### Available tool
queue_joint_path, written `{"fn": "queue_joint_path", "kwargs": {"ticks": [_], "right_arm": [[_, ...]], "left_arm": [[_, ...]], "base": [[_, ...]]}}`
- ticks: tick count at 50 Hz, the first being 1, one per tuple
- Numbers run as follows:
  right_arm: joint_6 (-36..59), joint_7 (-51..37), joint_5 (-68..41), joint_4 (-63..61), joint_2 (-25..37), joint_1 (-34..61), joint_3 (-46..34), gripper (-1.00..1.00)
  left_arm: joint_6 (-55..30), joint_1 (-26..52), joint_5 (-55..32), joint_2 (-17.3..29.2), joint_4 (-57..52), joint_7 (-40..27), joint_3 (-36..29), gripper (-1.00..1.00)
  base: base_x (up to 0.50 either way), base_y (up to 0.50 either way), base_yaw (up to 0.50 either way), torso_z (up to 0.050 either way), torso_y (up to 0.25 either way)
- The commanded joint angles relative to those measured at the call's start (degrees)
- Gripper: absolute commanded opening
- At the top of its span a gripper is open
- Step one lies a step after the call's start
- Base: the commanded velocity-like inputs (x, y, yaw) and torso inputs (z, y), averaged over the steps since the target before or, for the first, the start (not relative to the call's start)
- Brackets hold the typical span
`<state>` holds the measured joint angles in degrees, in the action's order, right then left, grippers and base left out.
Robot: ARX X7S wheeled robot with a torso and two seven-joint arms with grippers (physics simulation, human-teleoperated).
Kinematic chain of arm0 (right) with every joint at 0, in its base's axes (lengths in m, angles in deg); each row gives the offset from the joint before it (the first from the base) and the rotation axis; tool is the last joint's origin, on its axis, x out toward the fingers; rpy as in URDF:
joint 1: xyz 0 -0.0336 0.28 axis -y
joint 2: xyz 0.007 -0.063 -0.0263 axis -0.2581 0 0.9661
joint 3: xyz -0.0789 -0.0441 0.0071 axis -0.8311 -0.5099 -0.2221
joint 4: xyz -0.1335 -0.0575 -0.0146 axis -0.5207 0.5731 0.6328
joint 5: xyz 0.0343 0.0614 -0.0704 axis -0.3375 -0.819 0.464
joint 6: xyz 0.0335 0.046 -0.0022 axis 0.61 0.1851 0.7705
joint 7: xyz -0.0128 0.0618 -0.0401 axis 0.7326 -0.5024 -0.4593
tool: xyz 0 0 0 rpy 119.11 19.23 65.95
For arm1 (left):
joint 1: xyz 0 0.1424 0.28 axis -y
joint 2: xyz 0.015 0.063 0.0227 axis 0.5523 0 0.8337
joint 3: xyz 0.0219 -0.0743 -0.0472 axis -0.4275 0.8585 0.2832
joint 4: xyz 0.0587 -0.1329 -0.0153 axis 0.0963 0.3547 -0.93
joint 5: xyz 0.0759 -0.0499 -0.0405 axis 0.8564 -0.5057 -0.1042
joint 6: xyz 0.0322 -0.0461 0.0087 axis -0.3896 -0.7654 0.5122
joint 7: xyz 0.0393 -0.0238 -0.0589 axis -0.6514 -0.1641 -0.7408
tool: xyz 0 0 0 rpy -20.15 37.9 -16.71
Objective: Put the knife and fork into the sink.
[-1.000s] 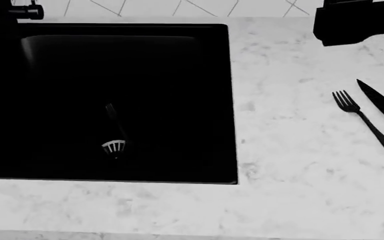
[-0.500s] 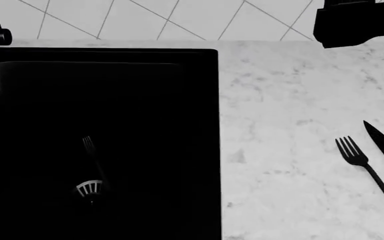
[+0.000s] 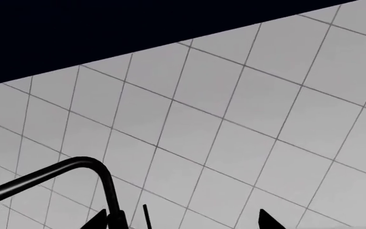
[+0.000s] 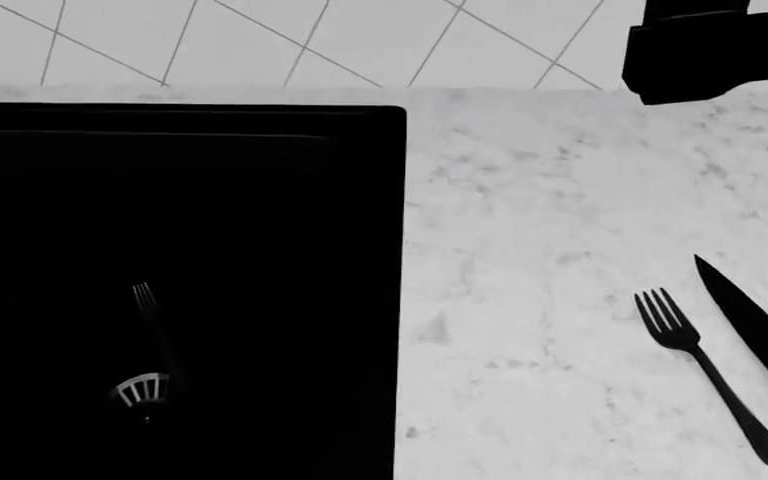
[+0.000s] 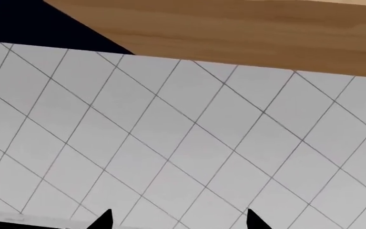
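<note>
Two pieces, the fork [image 4: 704,372] and knife [image 4: 755,327], have drifted closer into your view, still lying untouched beside the sink [image 4: 387,250]. Both grippers, left [image 3: 179,220] and right [image 5: 177,220], stand spread apart, empty, aimed at the wall tiles [image 5: 189,143].

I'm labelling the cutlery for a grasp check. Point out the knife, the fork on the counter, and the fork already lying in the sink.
knife [image 4: 755,331], head view, middle of the blade.
fork on the counter [image 4: 712,377], head view, on its handle.
fork in the sink [image 4: 153,325], head view, on its handle, above the drain strainer.

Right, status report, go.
Both grippers open, empty, facing the tiled wall. Knife and fork side by side on the counter, outside the sink. Nothing blocking them.
</note>
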<state>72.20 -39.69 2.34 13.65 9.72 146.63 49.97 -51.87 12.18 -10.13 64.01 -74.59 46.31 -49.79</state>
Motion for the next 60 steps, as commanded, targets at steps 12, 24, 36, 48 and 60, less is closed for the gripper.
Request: {"fn": "queue_joint_path", "kwargs": {"ticks": [12,24,36,48,60], "right_arm": [[0.06,-1.68,-1.57,-0.02,0.65,-1.46,0.26,1.0],[1.7,-1.06,-4.59,2.03,2.44,-2.31,0.95,1.0],[7.61,-9.62,-19.68,3.56,4.55,-7.49,3.86,1.0],[6.3,-10.12,-28.16,1.14,7.26,-18.1,8.2,1.0],[6.5,-3.91,-21.8,-1.19,7.42,-29.57,10.02,1.0]], "left_arm": [[0.7,-0.47,-1.3,-0.12,0.65,-1.57,1.15,1.0],[1.41,-1.08,-2.02,-0.04,-0.02,-2.36,1.94,1.0],[1.18,-1.45,-2.98,0.31,0.03,-2.44,2.74,1.0],[1.44,-2.58,-3.62,0.2,0.03,-3.13,2.96,1.0],[2.93,-4.44,-4.71,0.16,0.68,-3.97,3.8,1.0]], "base": [[0.0,0.0,0.0,0.0,0.0],[0.0,0.0,0.0,0.0,0.0],[0.0,0.0,0.0,0.0,0.0],[0.0,0.0,0.0,0.0,0.0],[0.0,0.0,0.0,0.0,0.0]]}}
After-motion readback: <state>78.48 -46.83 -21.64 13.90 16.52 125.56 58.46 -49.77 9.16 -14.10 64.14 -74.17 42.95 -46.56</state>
